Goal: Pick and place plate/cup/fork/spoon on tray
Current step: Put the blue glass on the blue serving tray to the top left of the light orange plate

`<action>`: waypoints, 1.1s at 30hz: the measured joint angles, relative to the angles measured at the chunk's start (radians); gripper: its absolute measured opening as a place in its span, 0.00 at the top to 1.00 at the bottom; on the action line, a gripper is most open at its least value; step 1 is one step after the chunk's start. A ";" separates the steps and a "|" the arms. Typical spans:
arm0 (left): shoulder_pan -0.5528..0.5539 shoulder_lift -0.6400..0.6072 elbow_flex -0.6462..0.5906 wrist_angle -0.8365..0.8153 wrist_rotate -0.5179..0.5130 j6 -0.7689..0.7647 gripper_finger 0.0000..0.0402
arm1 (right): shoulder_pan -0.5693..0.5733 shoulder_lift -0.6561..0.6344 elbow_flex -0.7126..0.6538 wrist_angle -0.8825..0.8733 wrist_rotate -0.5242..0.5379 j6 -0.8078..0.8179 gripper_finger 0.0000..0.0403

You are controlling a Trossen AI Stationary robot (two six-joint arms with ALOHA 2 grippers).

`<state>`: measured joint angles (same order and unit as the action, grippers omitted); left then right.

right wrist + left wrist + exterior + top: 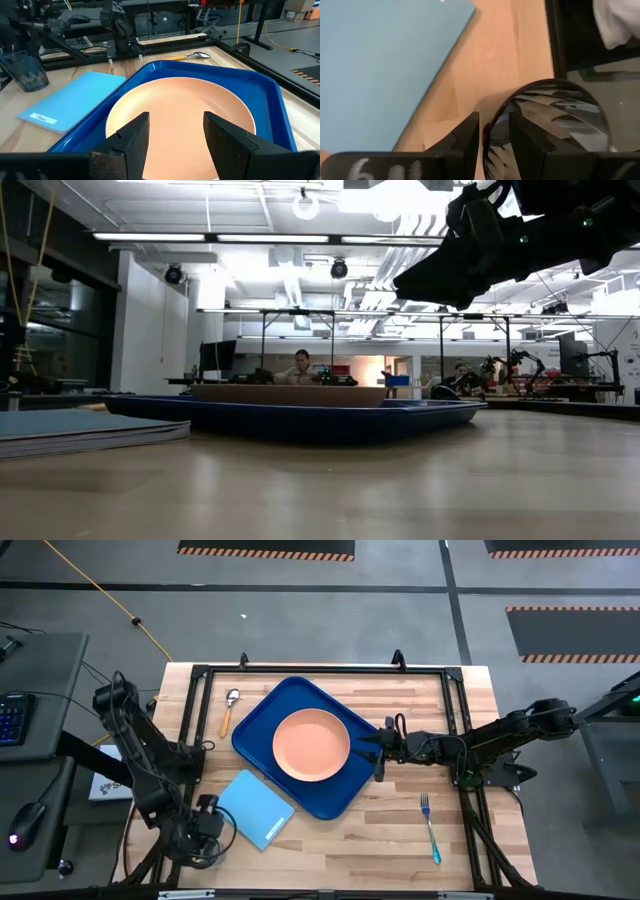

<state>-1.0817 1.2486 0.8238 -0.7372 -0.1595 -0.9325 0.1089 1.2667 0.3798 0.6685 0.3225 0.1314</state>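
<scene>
The salmon-pink plate lies flat in the dark blue tray. My right gripper is open, level over the tray's right rim, its fingers spread before the plate and touching nothing. My left gripper points down at the table's near-left corner. Its fingers stand one inside and one outside the wall of the dark grey see-through cup, with a gap still showing. The cup stands upright on the table. The spoon lies left of the tray. The fork lies near the right front.
A light-blue flat rectangle lies between the cup and the tray's near corner. A black frame runs round the table's edges. People sit in the room behind the table.
</scene>
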 joint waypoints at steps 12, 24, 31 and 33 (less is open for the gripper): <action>0.003 0.087 0.000 -0.001 0.000 0.001 0.77 | 0.000 0.000 0.000 0.000 0.000 0.000 0.56; 0.064 -0.001 0.000 -0.033 0.021 -0.004 0.97 | 0.000 0.000 0.000 0.000 0.000 0.000 0.56; 0.237 -0.129 0.015 -0.132 -0.056 0.046 0.99 | 0.000 0.000 0.000 0.000 0.000 0.000 0.56; 0.309 -0.153 0.056 -0.193 -0.128 0.119 0.99 | 0.000 0.000 0.000 0.001 0.000 0.000 0.56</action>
<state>-0.7724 1.0955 0.8795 -0.9306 -0.2870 -0.8131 0.1092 1.2667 0.3794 0.6698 0.3229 0.1310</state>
